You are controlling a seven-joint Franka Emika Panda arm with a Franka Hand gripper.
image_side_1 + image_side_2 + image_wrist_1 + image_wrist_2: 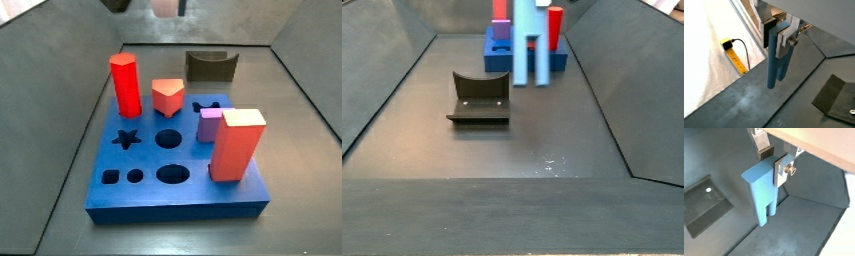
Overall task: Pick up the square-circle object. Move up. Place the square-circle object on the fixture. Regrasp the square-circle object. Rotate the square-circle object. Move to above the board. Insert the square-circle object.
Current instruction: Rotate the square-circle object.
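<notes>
Bar held aloft, fixture drop-off not yet done – swing or slip is the risk.

Wrist views: gripper clamped on top end of square-circle object, prongs hang free; short grip could let it tilt.
Side view: only gripper base visible at top edge; board and fixture below.
Side view: bar hangs above floor just beside fixture, well off the notch; lowering here would miss it.

Long slender grey-blue two-prong square-circle object hanging upright, prongs down, clamped in gripper; dark olive notched fixture below, apart; thick blue board beyond, pegs standing.
</notes>
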